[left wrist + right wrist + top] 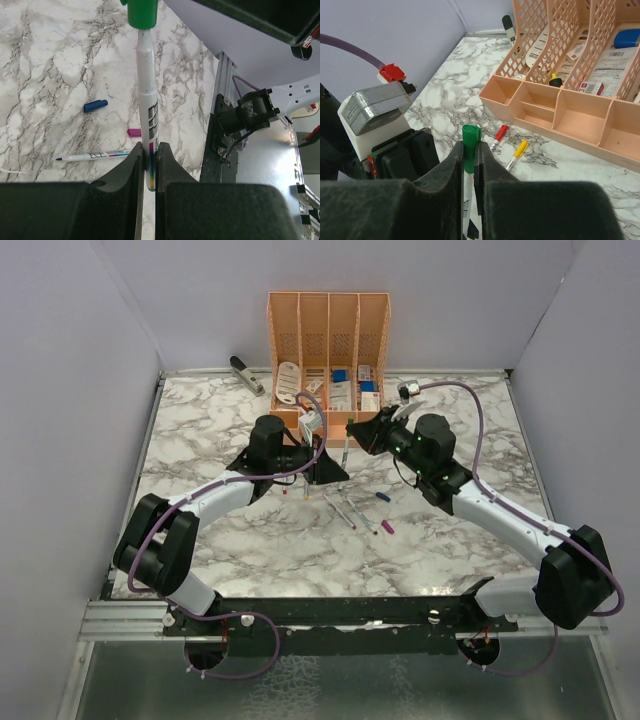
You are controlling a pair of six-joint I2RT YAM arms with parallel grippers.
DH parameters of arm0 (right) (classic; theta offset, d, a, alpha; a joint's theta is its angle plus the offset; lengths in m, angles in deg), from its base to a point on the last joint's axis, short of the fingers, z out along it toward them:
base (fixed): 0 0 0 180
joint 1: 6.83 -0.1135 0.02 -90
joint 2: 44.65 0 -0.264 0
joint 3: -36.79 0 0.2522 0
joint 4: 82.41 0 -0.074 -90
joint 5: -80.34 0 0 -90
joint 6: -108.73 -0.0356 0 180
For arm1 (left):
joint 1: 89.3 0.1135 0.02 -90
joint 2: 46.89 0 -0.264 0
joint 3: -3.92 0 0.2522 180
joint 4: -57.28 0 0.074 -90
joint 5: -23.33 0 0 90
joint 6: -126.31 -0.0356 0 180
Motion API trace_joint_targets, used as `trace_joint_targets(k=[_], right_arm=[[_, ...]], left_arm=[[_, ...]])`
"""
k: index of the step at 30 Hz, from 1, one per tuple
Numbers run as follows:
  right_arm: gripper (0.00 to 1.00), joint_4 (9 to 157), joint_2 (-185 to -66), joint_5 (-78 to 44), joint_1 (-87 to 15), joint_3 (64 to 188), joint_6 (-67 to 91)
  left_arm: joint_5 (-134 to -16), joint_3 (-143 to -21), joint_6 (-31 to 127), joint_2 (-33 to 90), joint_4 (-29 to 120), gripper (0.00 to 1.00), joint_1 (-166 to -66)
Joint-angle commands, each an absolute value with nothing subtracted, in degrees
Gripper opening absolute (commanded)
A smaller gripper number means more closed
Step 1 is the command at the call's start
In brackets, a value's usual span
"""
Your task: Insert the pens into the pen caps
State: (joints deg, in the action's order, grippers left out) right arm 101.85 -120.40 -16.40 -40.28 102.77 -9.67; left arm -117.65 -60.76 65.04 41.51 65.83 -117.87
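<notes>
One pen (pixel 147 100) is being clamped tight in the left gripper (pixel 149 150), the right gripper (pixel 468 159) squeezing one green cap (pixel 470 134) at its tip; the left wrist is showing one loose pen (pixel 95 156) and two loose caps (blue cap (pixel 95 105), purple cap (pixel 134 132)) on the marble table (pixel 50 50); the right wrist is catching two capped pens, red-capped pen (pixel 500 134) and yellow-capped pen (pixel 519 150), lying beside the organizer (pixel 580 120).
</notes>
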Motion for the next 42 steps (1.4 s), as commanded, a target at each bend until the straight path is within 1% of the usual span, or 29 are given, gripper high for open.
trace_joint_targets(k=[1, 11, 21, 31, 42], right_arm=[[0.01, 102.23, -119.65, -16.52, -40.40, 101.46, -9.32], [0.01, 100.99, -119.87, -17.83, -40.40, 101.23, -8.87], [0.01, 98.98, -120.45, -22.06, -40.40, 98.85, -10.33], [0.01, 92.61, -123.90, -27.02, -40.83, 98.17, -10.18], [0.01, 84.41, -128.69, -22.36, -47.37, 100.60, -8.02]], left_arm=[[-117.63, -61.48, 64.26, 39.69, 67.60, 0.00, -117.86], [-116.76, -61.99, 64.55, 40.01, 67.60, 0.00, -117.86], [-115.05, -64.26, 65.74, 40.86, 68.27, 0.00, -117.85], [-113.16, -67.69, 66.82, 42.67, 69.27, 0.00, -117.70], [-107.85, -69.03, 66.48, 40.93, 69.63, 0.00, -113.85]])
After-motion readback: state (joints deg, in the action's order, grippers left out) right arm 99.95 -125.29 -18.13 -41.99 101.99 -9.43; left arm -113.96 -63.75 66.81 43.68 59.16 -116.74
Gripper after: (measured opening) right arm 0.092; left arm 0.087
